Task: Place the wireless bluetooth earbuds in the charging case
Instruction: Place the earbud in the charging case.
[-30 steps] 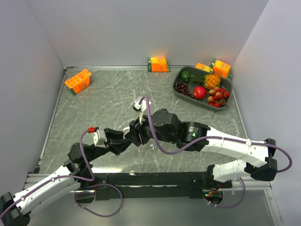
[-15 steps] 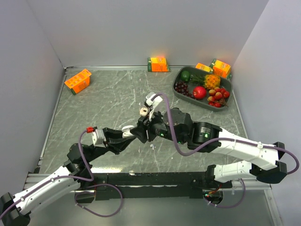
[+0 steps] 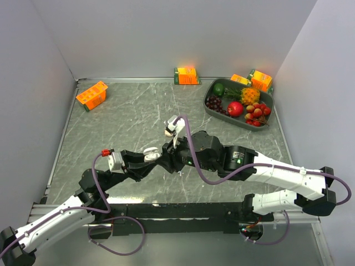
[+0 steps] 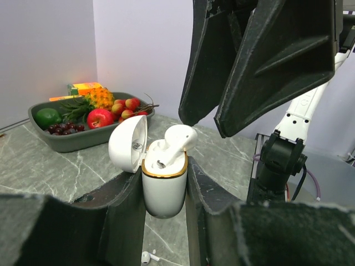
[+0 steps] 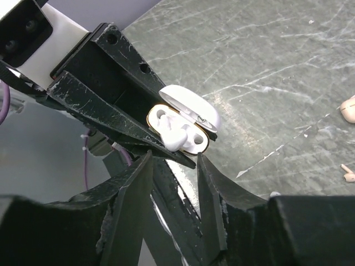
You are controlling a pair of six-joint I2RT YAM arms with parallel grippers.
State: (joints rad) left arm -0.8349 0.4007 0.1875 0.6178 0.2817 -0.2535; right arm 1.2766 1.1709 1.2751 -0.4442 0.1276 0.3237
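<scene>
Surface (image 3: 111, 127) of grey marbled stone carries the whole job. A tray (image 3: 209, 108) of fruit and some orange cartons (image 3: 92, 95) sit at its far edge, well apart from the work and seemingly no part of it.

Near the middle the 2 claws meet, each with its own role. The left claw (image 4: 165, 183) is closed tight on the white case (image 4: 164, 195), 1 finger on each side of its body. It holds the case upright and off the surface, with the lid (image 4: 128, 145) swung back to the side. That grip seems meant to keep the mouth of the case steady and facing up, so the other arm has a fixed target.

The right claw (image 4: 204, 124) hangs just above that mouth with its fingers partly apart and nothing between them.

Beneath it, 1 earbud (image 4: 176, 143) rests in the case but is not seated. Its stem has entered a slot while the head sticks up, tilted over the gold rim. It likely needs a gentle downward press, and too hard a push at this angle could tip it out.

At least 1 loose earbud lies on the surface off to the side, waiting its turn.
</scene>
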